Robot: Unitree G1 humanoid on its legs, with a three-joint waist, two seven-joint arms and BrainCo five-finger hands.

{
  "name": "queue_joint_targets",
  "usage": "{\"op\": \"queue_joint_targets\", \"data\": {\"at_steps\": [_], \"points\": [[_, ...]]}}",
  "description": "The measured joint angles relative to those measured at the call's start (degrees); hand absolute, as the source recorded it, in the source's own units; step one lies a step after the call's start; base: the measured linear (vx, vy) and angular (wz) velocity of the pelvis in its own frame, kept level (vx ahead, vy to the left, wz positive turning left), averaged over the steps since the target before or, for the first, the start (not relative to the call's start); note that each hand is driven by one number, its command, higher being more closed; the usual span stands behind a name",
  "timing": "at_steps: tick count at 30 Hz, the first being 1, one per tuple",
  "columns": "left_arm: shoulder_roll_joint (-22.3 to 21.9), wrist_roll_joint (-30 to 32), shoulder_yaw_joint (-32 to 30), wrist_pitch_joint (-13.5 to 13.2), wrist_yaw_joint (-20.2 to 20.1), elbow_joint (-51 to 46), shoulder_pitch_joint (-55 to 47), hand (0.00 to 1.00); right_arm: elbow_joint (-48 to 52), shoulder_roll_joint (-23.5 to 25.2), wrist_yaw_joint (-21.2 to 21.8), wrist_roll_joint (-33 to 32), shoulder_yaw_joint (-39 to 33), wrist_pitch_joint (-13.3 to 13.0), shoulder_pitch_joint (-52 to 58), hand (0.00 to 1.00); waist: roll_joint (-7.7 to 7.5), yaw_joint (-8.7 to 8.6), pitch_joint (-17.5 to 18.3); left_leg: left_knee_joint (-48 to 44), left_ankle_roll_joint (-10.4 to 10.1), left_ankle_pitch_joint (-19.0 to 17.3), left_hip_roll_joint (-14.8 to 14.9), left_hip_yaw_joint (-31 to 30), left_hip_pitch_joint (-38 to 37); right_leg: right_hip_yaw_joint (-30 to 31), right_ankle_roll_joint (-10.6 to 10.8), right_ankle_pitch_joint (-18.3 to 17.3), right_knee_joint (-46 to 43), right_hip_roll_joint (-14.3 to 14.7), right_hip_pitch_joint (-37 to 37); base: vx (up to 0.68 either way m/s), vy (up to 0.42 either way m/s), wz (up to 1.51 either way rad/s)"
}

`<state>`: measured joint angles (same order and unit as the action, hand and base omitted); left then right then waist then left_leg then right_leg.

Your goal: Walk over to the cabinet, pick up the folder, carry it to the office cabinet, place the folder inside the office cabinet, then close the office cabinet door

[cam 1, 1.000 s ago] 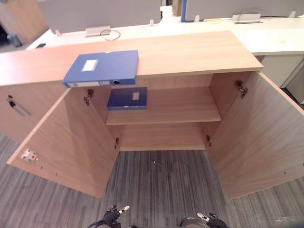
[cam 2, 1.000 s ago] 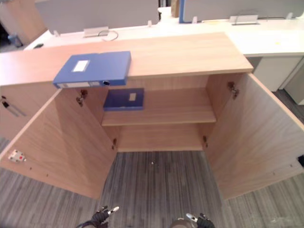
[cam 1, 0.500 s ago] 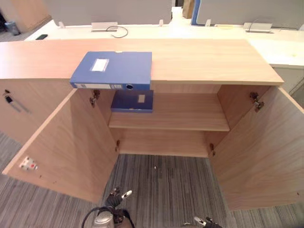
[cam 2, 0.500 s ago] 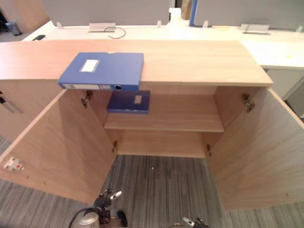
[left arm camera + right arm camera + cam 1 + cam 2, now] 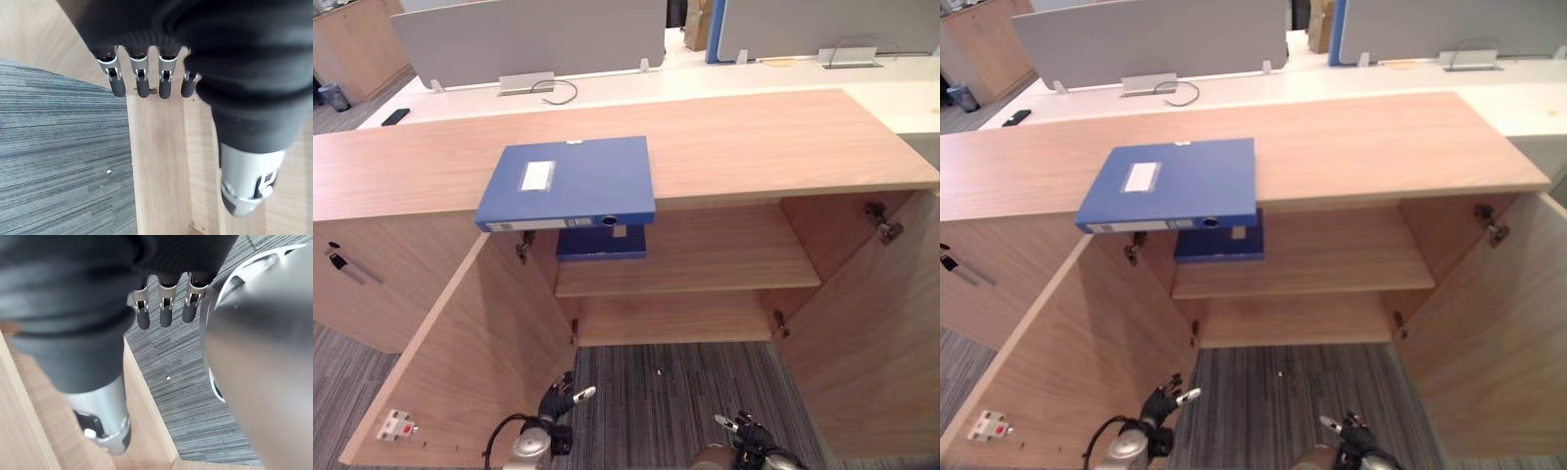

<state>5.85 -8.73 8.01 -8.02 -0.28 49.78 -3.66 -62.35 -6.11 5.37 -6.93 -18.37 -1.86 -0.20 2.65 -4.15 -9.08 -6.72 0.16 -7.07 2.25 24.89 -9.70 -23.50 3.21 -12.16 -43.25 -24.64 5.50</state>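
A blue folder point(image 5: 566, 183) with a white label lies flat on the wooden cabinet top point(image 5: 773, 132), its spine overhanging the front edge. A second blue folder point(image 5: 602, 242) lies on the upper shelf point(image 5: 705, 259) inside the cabinet, just beneath the first. Both cabinet doors stand wide open, the left door point(image 5: 470, 362) and the right door point(image 5: 886, 352). My left hand point(image 5: 558, 399) hangs low before the left door, fingers point(image 5: 142, 81) straight and holding nothing. My right hand point(image 5: 744, 431) hangs low above the carpet, fingers point(image 5: 164, 308) straight and empty.
Behind the cabinet runs a white desk point(image 5: 607, 83) with grey partition screens point(image 5: 529, 34), a loose cable and a small black object point(image 5: 395, 117). A closed cabinet door with a dark handle point(image 5: 342, 264) adjoins on the left. Grey carpet point(image 5: 656, 392) lies between the open doors.
The camera has moved closer to the cabinet and turned, so the whole scene has shifted. Both folders lie as before. Both hands stay low and empty.
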Motion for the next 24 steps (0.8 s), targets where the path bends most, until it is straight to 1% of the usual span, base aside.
{"op": "queue_joint_targets", "data": {"at_steps": [1,2,3,4,5,6,7,9,10,11,12,14,17,19,20,21,22,23,24], "points": [[0.0,0.2,0.0,0.2,0.0,1.7,0.0,0.00,0.5,0.0,0.0,-0.4,0.0,0.0,-0.1,0.00,0.66,-0.04,-0.5,0.0,-0.1,0.1,0.7,-0.2,-0.2,0.1,0.4,-0.8,2.5,2.0,1.2,0.14,-0.203,0.15],[-0.2,0.5,-0.1,0.4,0.0,3.5,-0.2,0.00,1.2,-0.1,0.0,-1.0,0.0,-0.1,0.0,0.00,1.10,-0.38,-0.9,-0.2,-0.4,0.2,1.4,-0.5,-0.5,0.6,0.6,-0.7,8.1,4.1,2.2,0.17,-0.295,0.21],[0.0,1.3,-0.4,0.5,0.0,4.7,-0.4,0.00,1.5,0.0,0.0,-1.0,0.1,0.0,-0.1,0.00,0.50,-0.63,-0.9,-0.5,-1.4,0.1,1.3,-0.8,-0.6,2.2,0.3,0.4,15.1,5.7,2.9,0.13,-0.273,0.19],[0.4,1.6,-0.6,0.5,0.0,5.0,-0.5,0.00,1.3,0.1,0.0,-1.0,0.2,0.1,-0.1,0.00,-0.22,-0.72,-1.1,-0.3,-2.4,0.0,0.7,-1.1,-0.8,4.0,0.8,4.8,17.6,6.3,2.9,0.13,-0.275,0.14],[-1.7,2.0,-0.8,0.8,0.2,6.6,-0.3,0.00,0.0,-1.3,0.0,-1.0,0.3,0.3,-0.2,0.00,2.38,-0.65,-1.6,0.6,-3.8,0.0,2.3,-2.0,-1.4,4.2,1.0,4.3,18.0,8.3,1.8,0.11,-0.230,0.03],[-2.9,2.0,-1.2,0.8,0.2,7.1,-0.7,0.00,-1.1,-2.2,-0.1,-1.1,-0.1,0.7,-0.1,0.00,3.56,-0.49,-1.4,0.8,-4.2,0.7,3.3,-2.0,-1.4,3.9,0.8,4.2,19.2,9.6,1.0,0.11,-0.257,-0.03],[-3.3,2.0,-1.6,0.8,0.2,7.1,-0.8,0.00,-1.5,-2.5,-0.1,-1.1,-0.1,0.8,-0.1,0.00,3.59,-0.53,-1.4,1.2,-4.3,1.3,3.6,-2.1,-1.4,3.8,0.7,4.2,19.8,10.0,0.8,0.06,-0.204,-0.04],[-3.5,2.2,-3.2,0.7,0.4,7.0,-0.1,0.00,-2.2,-2.5,-0.1,-1.1,-0.2,1.1,0.9,0.00,3.53,-0.69,-1.5,2.1,-5.2,2.6,5.7,-3.1,-1.4,1.8,-0.3,4.8,23.4,12.7,-0.9,0.02,-0.201,0.13],[-3.5,2.2,-3.6,0.7,0.5,6.9,0.2,0.00,-2.5,-2.5,-0.1,-1.1,-0.3,1.2,1.3,0.00,3.45,-0.62,-1.5,2.5,-5.6,2.8,6.3,-3.4,-1.4,1.2,-0.4,5.0,24.4,13.4,-1.6,-0.01,-0.158,0.33],[-3.4,1.9,-4.5,0.6,0.7,6.9,0.4,0.00,-2.7,-2.2,-0.2,-1.1,-0.3,1.4,2.0,0.00,2.96,-0.55,-1.7,2.6,-6.2,3.3,7.0,-3.8,-1.4,0.2,-0.6,5.5,26.1,14.2,-2.9,-0.03,-0.070,0.28],[-3.4,1.8,-5.0,0.6,1.0,6.9,0.1,0.00,-2.7,-2.0,-0.4,-1.1,-0.3,1.5,2.8,0.00,2.49,-0.12,-1.6,2.6,-6.7,3.6,7.5,-4.0,-1.4,-0.2,-0.7,6.3,28.0,15.0,-3.9,-0.03,-0.049,0.22],[-3.4,1.5,-5.0,0.6,1.1,6.9,-0.3,0.00,-2.7,-1.7,-0.5,-1.2,-0.3,1.5,3.6,0.00,2.13,0.34,-1.4,2.6,-7.0,4.0,7.9,-4.1,-1.1,-0.9,-0.7,7.9,31.2,16.0,-5.3,-0.01,-0.009,0.10],[-3.2,1.2,-4.6,0.6,1.1,5.7,-0.5,0.00,-2.7,-1.5,-0.5,-1.5,-0.2,1.4,4.0,0.00,1.84,0.45,-1.4,2.8,-7.1,4.9,7.9,-5.3,-0.2,-2.3,-0.7,10.4,35.7,17.1,-7.1,-0.02,-0.002,0.21],[-3.1,0.3,-3.0,0.8,1.0,1.1,-1.8,0.00,-2.7,-1.3,-0.5,-1.6,-0.2,1.1,4.0,0.00,1.55,0.63,-1.5,3.7,-7.2,5.5,7.9,-5.9,-0.2,-3.2,-0.8,12.1,38.9,17.9,-8.7,-0.03,0.008,0.20],[-3.0,-1.3,-1.8,0.9,0.9,-2.8,-2.9,0.00,-2.7,-1.1,-0.5,-1.6,-0.2,0.9,4.1,0.00,1.46,0.72,-1.5,4.2,-7.2,5.7,7.9,-6.2,-0.1,-3.4,-1.0,12.7,40.0,18.3,-9.0,-0.05,0.015,0.19],[-2.8,-3.0,-0.1,0.9,0.6,-8.8,-4.3,0.00,-2.7,-1.0,-0.5,-1.6,-0.2,0.6,4.1,0.00,1.26,1.01,-1.3,4.7,-7.2,6.1,7.9,-6.6,0.5,-4.1,-1.0,13.5,41.2,18.5,-9.0,-0.05,0.010,0.19],[-2.7,-4.1,0.7,0.8,0.4,-12.0,-5.0,0.00,-2.7,-0.8,-0.5,-1.6,-0.2,0.5,4.1,0.00,1.14,1.11,-1.2,4.7,-7.3,6.4,7.9,-7.0,1.1,-4.6,-1.1,13.8,41.8,18.5,-9.0,-0.06,0.005,0.29],[-2.4,-8.8,2.4,0.8,-1.0,-19.0,-6.7,0.00,-2.9,-0.6,-0.6,-1.6,-0.3,0.4,4.2,0.00,0.81,1.28,-1.0,4.9,-7.3,6.8,7.8,-7.7,1.8,-5.2,-1.0,14.4,42.9,18.6,-9.0,-0.06,0.006,0.26],[-2.2,-12.3,3.7,0.7,-2.1,-25.7,-8.4,0.00,-3.2,-0.6,-0.6,-1.6,-0.4,0.4,4.2,0.00,0.69,1.55,-0.9,5.3,-7.3,7.1,7.8,-8.3,1.8,-5.5,-1.1,14.8,43.6,18.7,-9.2,-0.06,0.008,0.21]]}}
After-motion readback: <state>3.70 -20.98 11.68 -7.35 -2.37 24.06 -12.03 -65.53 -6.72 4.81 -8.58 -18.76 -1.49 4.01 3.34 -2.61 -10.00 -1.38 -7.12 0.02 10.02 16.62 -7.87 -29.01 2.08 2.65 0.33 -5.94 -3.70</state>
